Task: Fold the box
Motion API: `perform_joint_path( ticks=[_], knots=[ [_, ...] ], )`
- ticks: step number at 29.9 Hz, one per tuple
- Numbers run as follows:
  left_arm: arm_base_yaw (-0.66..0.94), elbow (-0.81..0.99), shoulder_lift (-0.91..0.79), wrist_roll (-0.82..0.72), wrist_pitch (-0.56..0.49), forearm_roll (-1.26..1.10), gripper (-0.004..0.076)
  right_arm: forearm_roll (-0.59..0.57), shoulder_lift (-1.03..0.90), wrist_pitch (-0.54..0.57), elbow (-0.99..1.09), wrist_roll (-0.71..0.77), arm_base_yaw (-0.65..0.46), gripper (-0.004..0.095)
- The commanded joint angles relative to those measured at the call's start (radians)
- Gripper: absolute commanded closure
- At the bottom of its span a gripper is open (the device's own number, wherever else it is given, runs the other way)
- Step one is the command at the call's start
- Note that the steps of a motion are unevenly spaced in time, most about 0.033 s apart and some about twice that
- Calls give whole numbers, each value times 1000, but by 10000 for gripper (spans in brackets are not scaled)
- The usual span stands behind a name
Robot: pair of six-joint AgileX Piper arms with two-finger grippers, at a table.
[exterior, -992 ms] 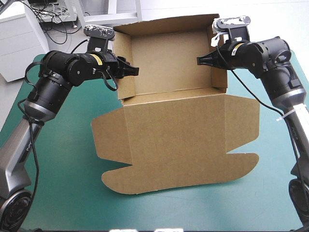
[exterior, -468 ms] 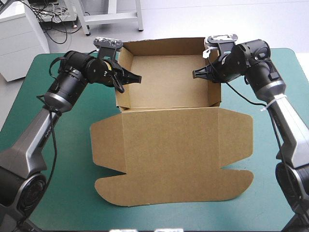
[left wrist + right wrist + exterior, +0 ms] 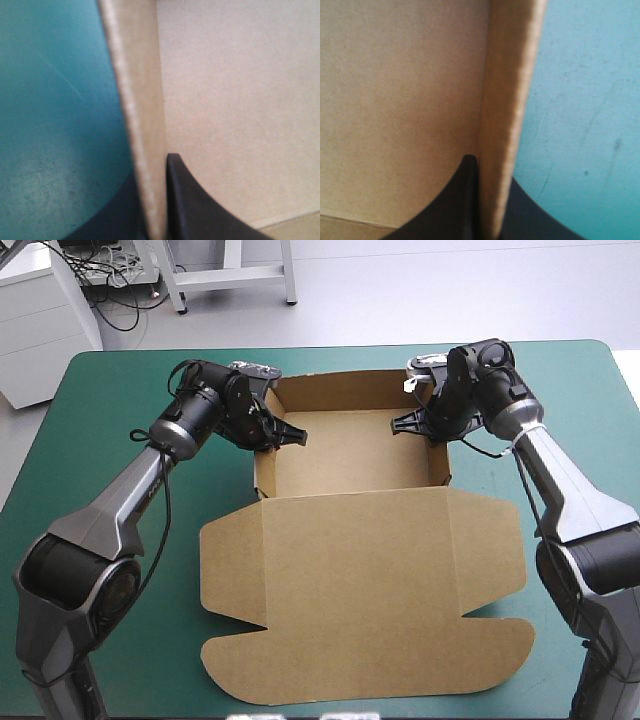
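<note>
Box [image 3: 352,452] as open tray, left tool [image 3: 292,436] and right tool [image 3: 401,423] tight on its side walls

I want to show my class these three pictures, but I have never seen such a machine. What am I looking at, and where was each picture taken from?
This is a robot with two arms at a table with a teal-green cover. The wide picture comes from a camera above and behind the robot. The two close ones come from cameras on its wrists, each looking along that arm's gripper. Above the table hangs a brown box: an open tray with its lid spread flat. The left gripper pinches the tray's left side wall between its black fingers. The right gripper pinches the right side wall.
</note>
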Motion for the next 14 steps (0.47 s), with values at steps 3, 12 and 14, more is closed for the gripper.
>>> perform_joint_path(
  ticks=[3, 12, 14],
  knots=[
    [-11, -34, 0, 67, -4, -21, 756, 51, 0, 3, -28, -65, 0, 931],
    [-11, -34, 67, 67, 5, -23, 756, 55, 67, 3, -28, -65, 0, 931],
    [-11, -34, 76, 67, 12, -5, 755, 58, 76, 3, -28, -65, 0, 931]
  ],
)
